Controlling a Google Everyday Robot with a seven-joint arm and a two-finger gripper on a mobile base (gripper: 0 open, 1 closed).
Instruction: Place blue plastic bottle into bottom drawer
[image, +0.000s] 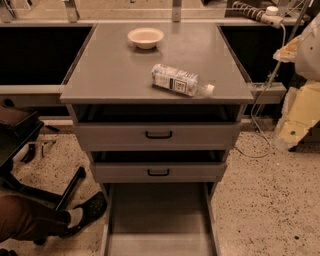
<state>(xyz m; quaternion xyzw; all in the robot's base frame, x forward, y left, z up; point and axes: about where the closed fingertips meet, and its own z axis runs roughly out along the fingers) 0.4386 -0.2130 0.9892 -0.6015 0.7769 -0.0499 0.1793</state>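
Note:
The blue plastic bottle (179, 80) lies on its side on the grey cabinet top (110, 75), near the front right, with its white cap pointing right. The bottom drawer (159, 215) is pulled out toward me, and its flat grey floor shows nothing in it. My arm comes in at the right edge, and the gripper (286, 51) hangs beyond the cabinet's right side, well above the level of the top. It is to the right of the bottle and apart from it, holding nothing that I can see.
A cream bowl (145, 37) stands at the back middle of the cabinet top. The two upper drawers with black handles (159, 134) (158, 172) are slightly pulled out. A person's leg and shoe (85, 210) and a chair base are on the floor to the left. Cables hang at the right.

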